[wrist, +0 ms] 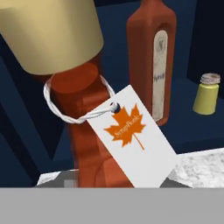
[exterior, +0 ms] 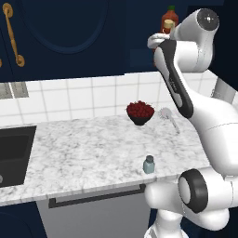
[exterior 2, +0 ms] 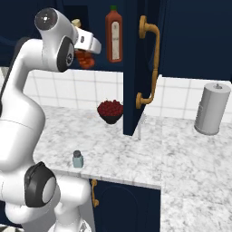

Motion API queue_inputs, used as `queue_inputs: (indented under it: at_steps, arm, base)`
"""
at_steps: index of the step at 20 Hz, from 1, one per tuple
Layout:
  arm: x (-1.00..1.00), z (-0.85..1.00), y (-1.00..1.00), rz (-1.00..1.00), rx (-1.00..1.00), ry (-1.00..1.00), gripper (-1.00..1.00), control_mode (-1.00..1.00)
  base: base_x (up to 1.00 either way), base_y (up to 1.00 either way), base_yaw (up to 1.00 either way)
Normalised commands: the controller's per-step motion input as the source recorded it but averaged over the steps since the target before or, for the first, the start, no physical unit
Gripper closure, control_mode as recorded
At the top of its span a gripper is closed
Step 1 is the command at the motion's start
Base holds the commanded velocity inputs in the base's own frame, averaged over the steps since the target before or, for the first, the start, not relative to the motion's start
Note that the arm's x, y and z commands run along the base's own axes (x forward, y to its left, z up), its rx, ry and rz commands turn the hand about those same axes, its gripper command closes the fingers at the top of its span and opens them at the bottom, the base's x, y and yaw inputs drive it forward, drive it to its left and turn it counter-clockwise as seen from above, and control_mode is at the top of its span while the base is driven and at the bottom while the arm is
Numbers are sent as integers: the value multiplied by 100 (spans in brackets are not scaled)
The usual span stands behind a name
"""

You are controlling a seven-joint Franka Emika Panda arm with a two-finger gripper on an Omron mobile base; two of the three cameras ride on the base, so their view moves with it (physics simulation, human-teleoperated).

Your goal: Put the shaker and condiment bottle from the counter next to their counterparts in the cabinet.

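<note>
Filling the near foreground of the hand view, the condiment bottle (wrist: 85, 109) is sitting clenched in the gripper (wrist: 87, 181), pale cap up top, white twine around the neck and a white maple-leaf tag hanging off it. Jaws themselves are hidden under the bottle in this view, but they are closed on it, judging from how the bottle is riding with the hand.

Going left to right in the left base view: sink (exterior: 14, 151) cut into the counter (exterior: 93, 148), then the dark bowl of red fruit (exterior: 140, 112) by the tiles, then the shaker (exterior: 148, 164) standing upright near the front edge, untouched and well apart from the hand. Up right, the arm is reaching to the cabinet (exterior: 139, 46) with the tall red bottle (exterior: 170, 19) showing just past the wrist.

In the right base view the gripper (exterior 2: 86, 56) is holding the condiment bottle (exterior 2: 84, 59) raised at shelf level, just left of the tall red bottle (exterior 2: 114, 35); the open door with brass handle (exterior 2: 149, 63) is further right, then a paper towel roll (exterior 2: 212, 108).

Hand view, right side: tall red bottle (wrist: 153, 57), then the yellow shaker (wrist: 206, 94), both standing on the shelf, a strip of counter below.

Progress, my read: condiment bottle is lifted and close to its counterpart but not yet set down or released. Shaker leg is not started. Roughly under halfway.
</note>
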Motion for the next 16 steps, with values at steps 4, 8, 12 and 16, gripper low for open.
queue_inputs:
  at_steps: [4,8,12,16]
  arm:
    - [2,-17,-2,0,4,8,100,-100]
    - [23,0,0,0,0,0,100,-100]
    - [28,0,0,0,0,0,100,-100]
    - [24,0,0,0,0,0,100,-100]
  base:
    - [0,0,0]
    - [0,0,0]
    - [0,0,0]
    - [0,0,0]
